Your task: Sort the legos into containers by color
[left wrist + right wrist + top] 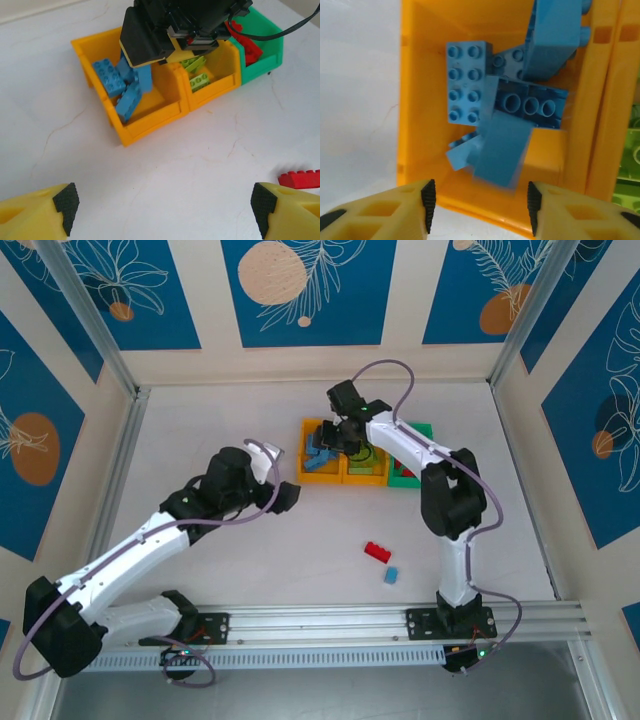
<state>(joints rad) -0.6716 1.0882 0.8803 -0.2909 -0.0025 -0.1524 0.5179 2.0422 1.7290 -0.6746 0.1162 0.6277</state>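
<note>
from above, the right pincer hung over the left end of the three joined containers, its arm masking much of what they held and its jaws too small to read; the left pincer sat left of the row, apart from it. a red lego and a blue lego lay on the table on the near side of the row. at the left wrist, jaws stood wide apart and empty, the red lego cut off at the right edge beside one finger. at the right wrist, jaws were apart, clamping nothing; a blurred blue brick lay just beyond the fingertips inside the orange bin.
</note>
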